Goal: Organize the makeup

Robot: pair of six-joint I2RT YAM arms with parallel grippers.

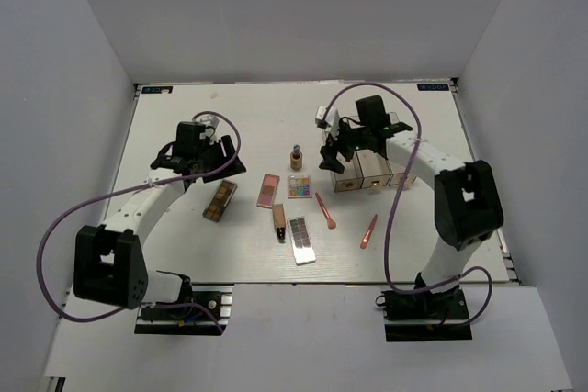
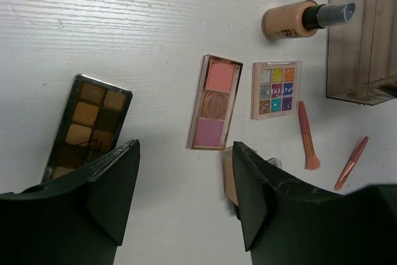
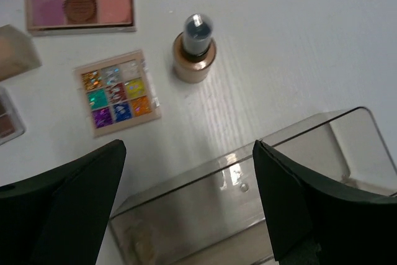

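You are holding the left gripper (image 2: 185, 172) spread and empty, over the left half of the bench between the brown palette (image 2: 87, 125) and the pink palette (image 2: 214, 102). The right gripper (image 3: 189, 153) is gaping too, gripping nothing, above the left end of the clear organizer box (image 3: 205, 215), which is sitting toward the right edge. The tan bottle (image 1: 296, 156) is standing upright mid-bench. The multicoloured palette (image 1: 299, 186), tan tube (image 1: 278, 220), dark grey palette (image 1: 301, 240) and two pink brushes (image 1: 325, 211) (image 1: 368, 231) are lying closer to the near edge.
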